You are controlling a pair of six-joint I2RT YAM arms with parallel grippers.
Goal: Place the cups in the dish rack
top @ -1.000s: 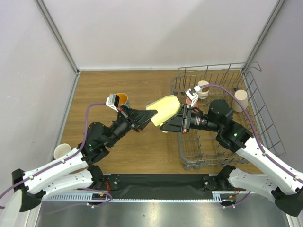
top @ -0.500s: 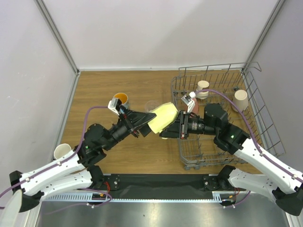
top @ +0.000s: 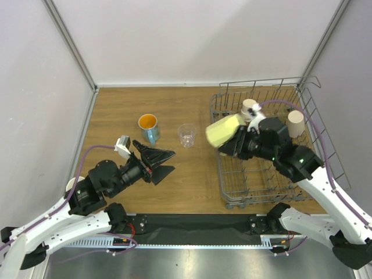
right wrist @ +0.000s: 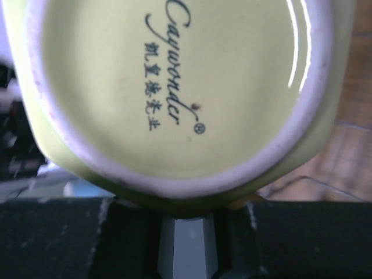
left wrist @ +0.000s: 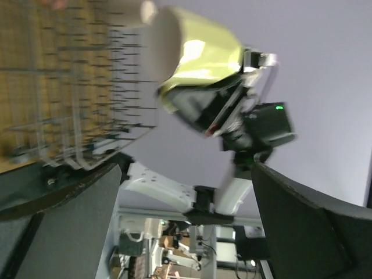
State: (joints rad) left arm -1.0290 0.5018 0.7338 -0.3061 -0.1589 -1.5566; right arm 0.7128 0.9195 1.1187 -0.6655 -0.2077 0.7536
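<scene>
Handover done since 0.5 s ago: left gripper point(top: 172, 161) has backed off toward its base, jaws spread, empty. Right gripper point(top: 232, 139) is clamped on the yellow-cream cup point(top: 222, 130), tilted, above the left rim of the dish rack point(top: 256, 174). Blue cup point(top: 148, 123) and clear glass point(top: 186, 135) stand near each other on the table point(top: 116, 110), outside the rack.

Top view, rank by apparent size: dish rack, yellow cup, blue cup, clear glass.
1. dish rack
2. yellow cup, held raised nearer the camera, so unsure
3. blue cup and clear glass look about alike; not ranked
</scene>
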